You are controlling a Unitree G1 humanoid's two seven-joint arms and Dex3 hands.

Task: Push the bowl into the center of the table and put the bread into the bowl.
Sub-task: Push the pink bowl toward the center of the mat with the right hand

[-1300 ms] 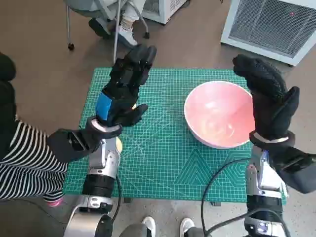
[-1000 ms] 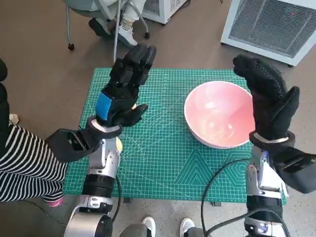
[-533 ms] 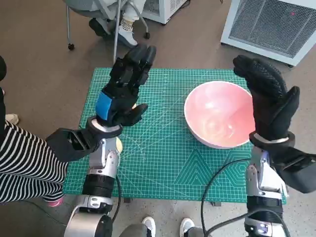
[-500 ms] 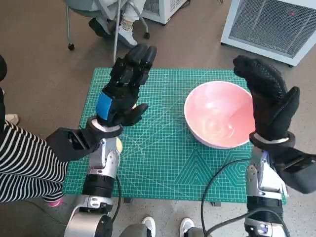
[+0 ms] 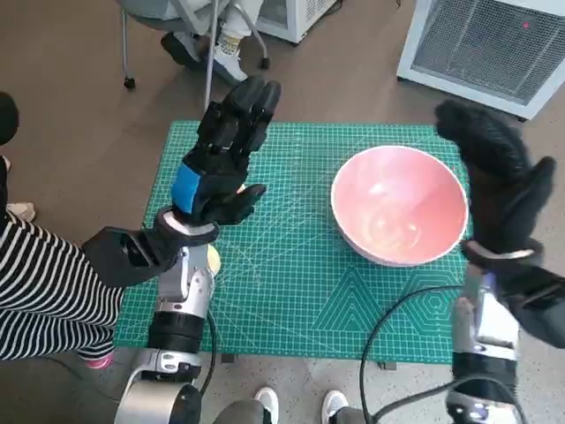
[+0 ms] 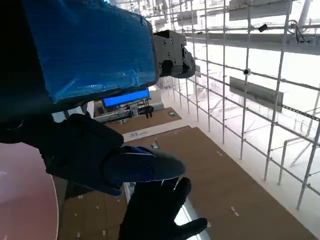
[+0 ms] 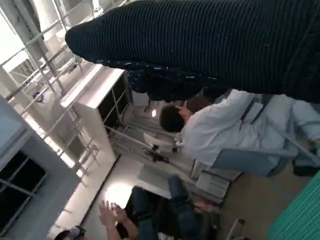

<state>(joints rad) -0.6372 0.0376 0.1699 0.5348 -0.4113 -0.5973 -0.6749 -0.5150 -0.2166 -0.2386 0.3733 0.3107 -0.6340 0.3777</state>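
A pink bowl [image 5: 397, 208] stands empty on the right part of the green cutting mat [image 5: 291, 291]. My right hand [image 5: 499, 190] hovers, blurred, just past the bowl's right rim, fingers stretched out and holding nothing. My left hand [image 5: 221, 159] is raised over the mat's left part, fingers spread and empty. A small pale yellow piece, probably the bread [image 5: 213, 259], peeks out beside my left forearm, mostly hidden. The left wrist view shows my left hand [image 6: 90, 100], a slice of the bowl [image 6: 25, 200] and the gloved right hand [image 6: 160, 215]. The right wrist view shows the glove and the room beyond.
A person in a striped sleeve [image 5: 44, 291] sits close at the table's left. A white grilled unit [image 5: 494, 44] stands beyond the far right corner. Chair legs and feet [image 5: 212, 53] show behind the table. A seated person in white [image 7: 220, 135] appears in the right wrist view.
My right hand has shifted slightly to the right, off the bowl's right rim, which now shows whole. The left hand and the bowl have stayed put.
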